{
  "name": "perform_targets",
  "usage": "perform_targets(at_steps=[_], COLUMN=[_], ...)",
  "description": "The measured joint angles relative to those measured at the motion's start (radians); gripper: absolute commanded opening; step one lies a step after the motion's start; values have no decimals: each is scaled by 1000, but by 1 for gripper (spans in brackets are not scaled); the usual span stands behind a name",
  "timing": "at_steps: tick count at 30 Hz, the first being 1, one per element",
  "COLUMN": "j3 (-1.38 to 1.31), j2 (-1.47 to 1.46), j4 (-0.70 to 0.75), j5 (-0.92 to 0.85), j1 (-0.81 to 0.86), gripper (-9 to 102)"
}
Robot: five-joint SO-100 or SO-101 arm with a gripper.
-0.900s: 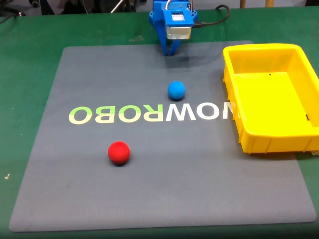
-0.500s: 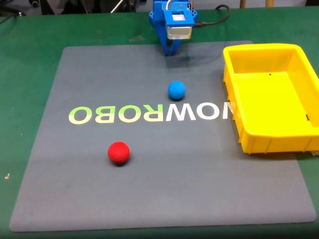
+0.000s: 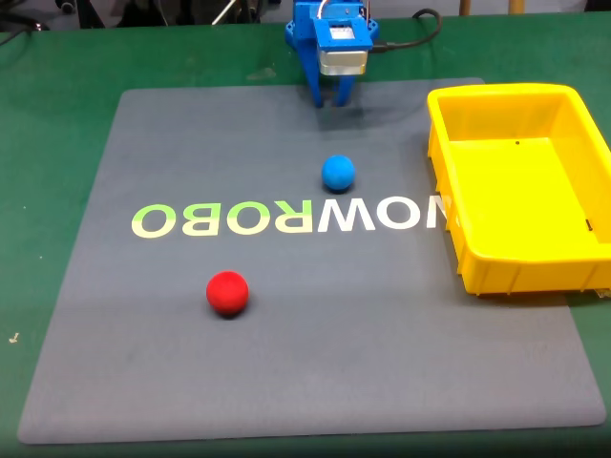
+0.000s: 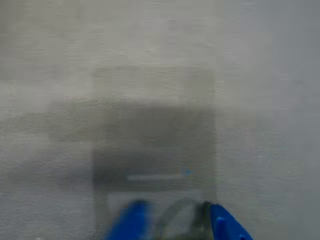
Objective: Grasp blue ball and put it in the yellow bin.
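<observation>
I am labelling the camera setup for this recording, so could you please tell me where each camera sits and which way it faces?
Fixed view: stands raised opposite the arm, looking down across the grey mat at the blue ball, red ball and yellow bin; the gripper shows at the far edge.
Wrist view: rides on the arm, looking blurrily down at the mat; the gripper enters from below.
Shared: mat and gripper.

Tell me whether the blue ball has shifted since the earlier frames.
No. In the fixed view the blue ball sits in the same spot just above the W of the mat lettering, as before.
</observation>
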Motion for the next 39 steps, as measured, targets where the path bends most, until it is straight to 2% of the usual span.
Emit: perform_targets(at_steps=[4,7,17,27,34,39], j3=[-78,-187,-506,-569,-663,-739], j2=[-37,-193,-868,-1239,-1410,-1509], j4=[5,-52,-515,-842,-948,-971], j5=[-44,-72,-78,-152,-133,-98], j1=[5,-8,2,31,31,23], gripper=[29,29,29,29,29,29])
